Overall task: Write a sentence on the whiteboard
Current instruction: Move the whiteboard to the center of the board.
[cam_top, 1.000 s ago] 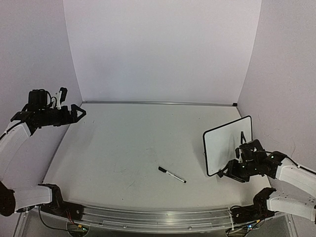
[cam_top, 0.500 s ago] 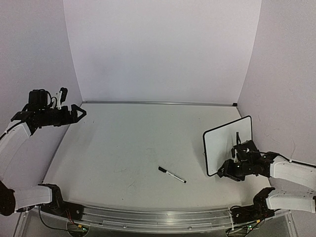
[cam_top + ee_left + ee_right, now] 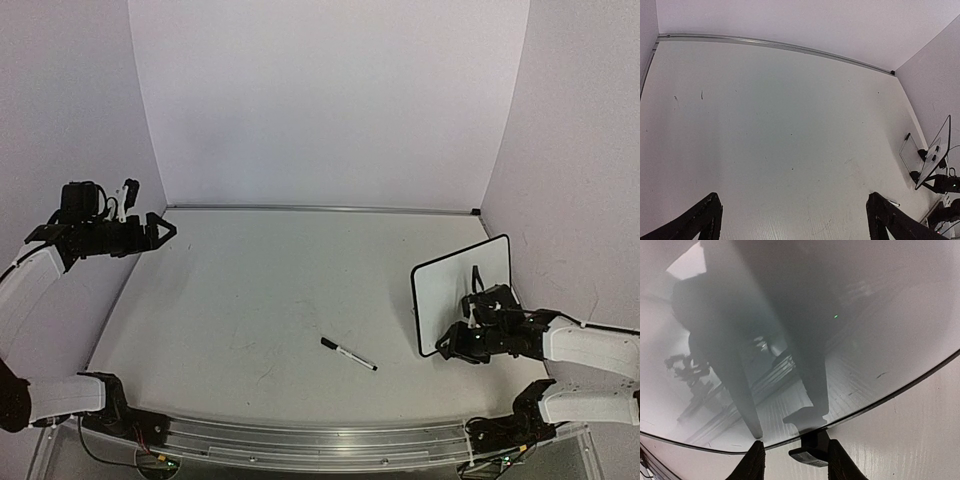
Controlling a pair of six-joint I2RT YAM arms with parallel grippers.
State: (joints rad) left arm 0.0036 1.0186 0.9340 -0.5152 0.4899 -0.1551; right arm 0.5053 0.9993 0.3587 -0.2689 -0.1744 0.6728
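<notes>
Whiteboard [image 3: 462, 290]: stands tilted at the right side of the worktop [image 3: 280, 290], near the right wall | right tool [image 3: 452, 345]: low at its bottom edge, jaws partly apart around one black foot [image 3: 810, 452], gap visible on one side | left tool [image 3: 160, 232]: spread wide, raised at far left, holding nothing | marker [image 3: 348, 354]: lying mid-front, well apart from both.

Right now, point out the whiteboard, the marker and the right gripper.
whiteboard [image 3: 452, 292], top external view, bare white face.
marker [image 3: 349, 355], top external view, middle of barrel.
right gripper [image 3: 796, 466], right wrist view, midway between fingertips.
</notes>
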